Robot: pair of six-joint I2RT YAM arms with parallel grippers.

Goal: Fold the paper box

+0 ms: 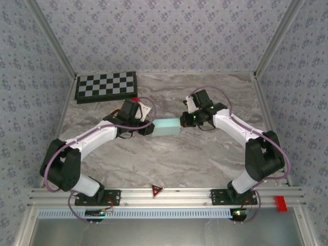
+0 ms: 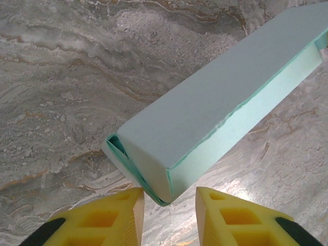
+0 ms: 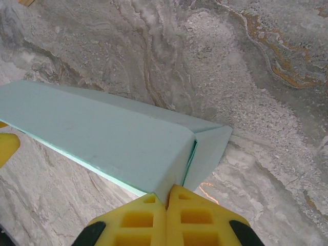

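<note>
The paper box [image 1: 166, 127] is a pale cyan folded-up box lying on the marble table between both arms. In the left wrist view its near end [image 2: 154, 169] has a side flap standing slightly out, showing darker green inside. My left gripper [image 2: 170, 205] is open, and the box's corner lies just ahead of the gap, touching neither yellow finger [image 2: 123, 215]. My right gripper [image 3: 167, 197] is shut on the box's other end, pinching its lower corner where the top panel [image 3: 102, 138] meets a loose end flap [image 3: 210, 148]. From above, the left gripper [image 1: 152, 128] and right gripper [image 1: 183, 122] flank the box.
A black-and-white checkerboard [image 1: 106, 86] lies at the back left. A small red block [image 1: 135, 99] sits just behind the left wrist. Patterned walls enclose the table on three sides. A red triangle marker [image 1: 156, 191] is on the front rail.
</note>
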